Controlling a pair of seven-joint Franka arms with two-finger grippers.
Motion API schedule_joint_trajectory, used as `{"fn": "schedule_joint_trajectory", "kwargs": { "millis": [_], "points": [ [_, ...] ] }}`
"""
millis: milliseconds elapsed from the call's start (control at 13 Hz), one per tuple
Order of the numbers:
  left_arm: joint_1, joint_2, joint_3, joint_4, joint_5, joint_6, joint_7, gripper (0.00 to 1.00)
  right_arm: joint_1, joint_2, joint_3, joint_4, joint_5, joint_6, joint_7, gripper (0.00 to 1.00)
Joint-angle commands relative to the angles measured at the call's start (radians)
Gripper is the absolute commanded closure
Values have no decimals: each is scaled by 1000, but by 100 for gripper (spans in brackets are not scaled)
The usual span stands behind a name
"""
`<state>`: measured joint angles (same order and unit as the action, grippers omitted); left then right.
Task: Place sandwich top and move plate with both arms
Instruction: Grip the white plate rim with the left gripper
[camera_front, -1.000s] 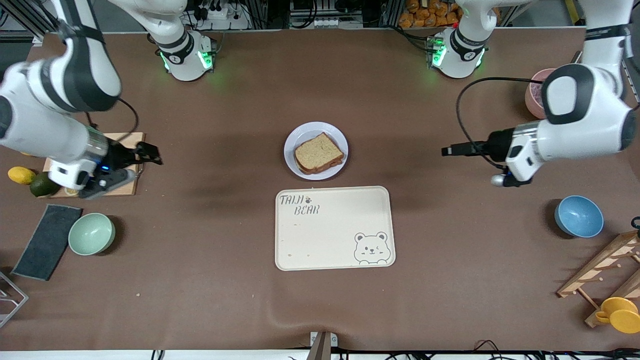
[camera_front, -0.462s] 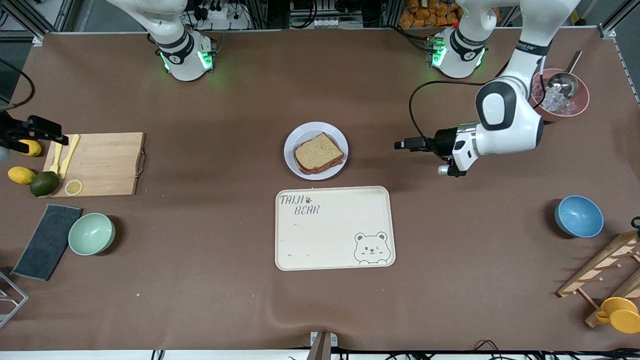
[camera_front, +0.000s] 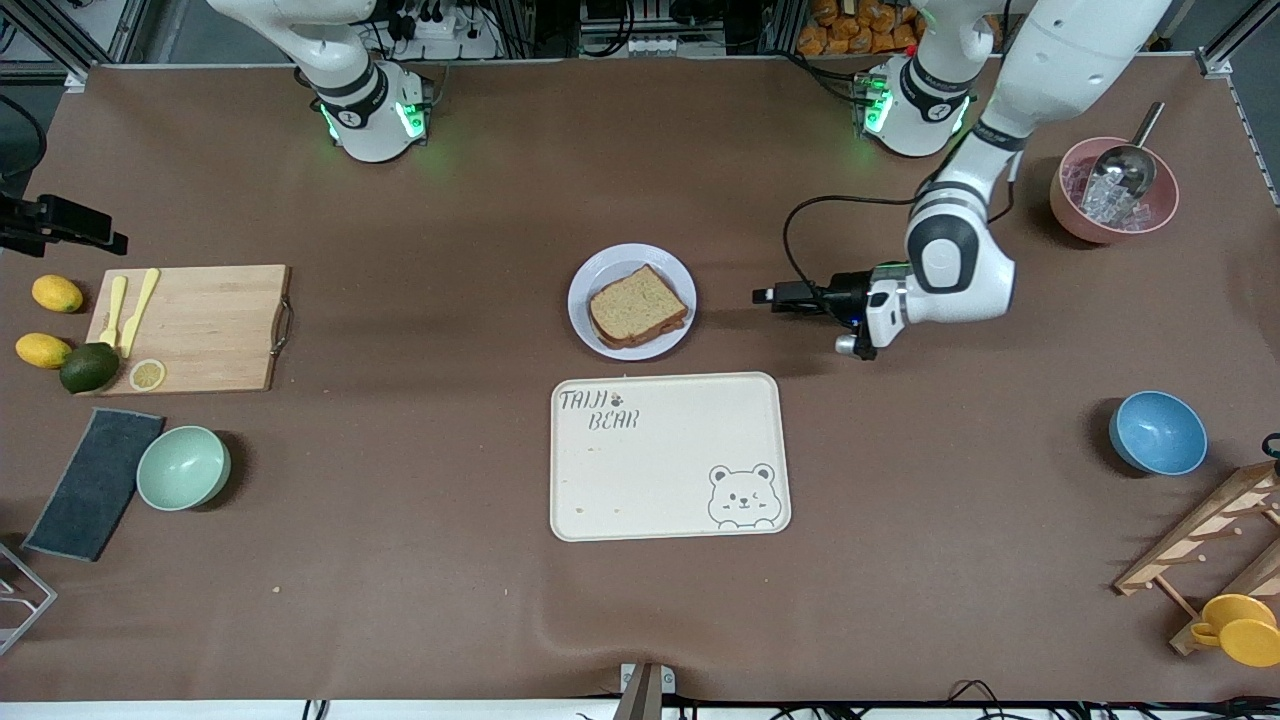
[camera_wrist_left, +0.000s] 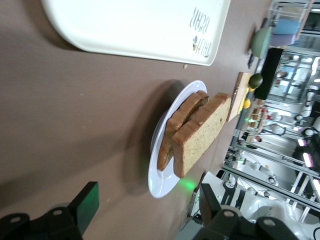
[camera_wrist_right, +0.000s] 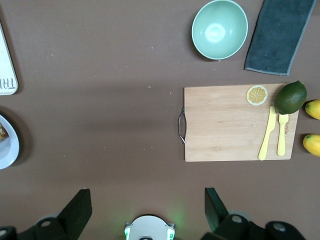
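Both jaws are spread wide and empty. The left gripper (camera_front: 765, 296) is beside the plate (camera_front: 600, 270), where the bread slice (camera_front: 636, 303) tops the sandwich. The right gripper (camera_front: 100, 238) is high over the bench's edge.

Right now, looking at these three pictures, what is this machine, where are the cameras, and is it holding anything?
Two white robot arms stand at a brown table. One picture looks down from a high camera facing them; the other two come from cameras on each arm's wrist. In the middle sits a pale plate with the sandwich top already on it, and a cream bear tray lies nearer the camera. The left gripper, open and empty, hangs beside the plate. The right gripper, also open and empty, waits at its own end, near a wooden cutting board.
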<state>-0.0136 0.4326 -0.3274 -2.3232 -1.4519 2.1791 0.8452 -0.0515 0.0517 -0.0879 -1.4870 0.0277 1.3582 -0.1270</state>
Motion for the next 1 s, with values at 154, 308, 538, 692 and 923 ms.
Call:
{"fn": "schedule_joint_trajectory", "kwargs": {
  "millis": [154,308,538,692,923],
  "points": [
    [-75,127,-7,22,-237,24,276,32,18,-61,-12,7,-22,45,-22,0],
    [-92,147,-9,27,-248,24,308,42,18,-64,-10,8,-22,51,-22,0],
    [-101,173,-10,34,-266,24,339,49,18,-62,-12,16,-28,56,-26,0],
    [-121,186,-10,47,-303,24,368,50,16,-67,-12,16,-32,45,-19,0],
    [-164,204,-10,68,-373,24,385,56,12,-64,-13,16,-26,36,-13,0]
  ]
}}
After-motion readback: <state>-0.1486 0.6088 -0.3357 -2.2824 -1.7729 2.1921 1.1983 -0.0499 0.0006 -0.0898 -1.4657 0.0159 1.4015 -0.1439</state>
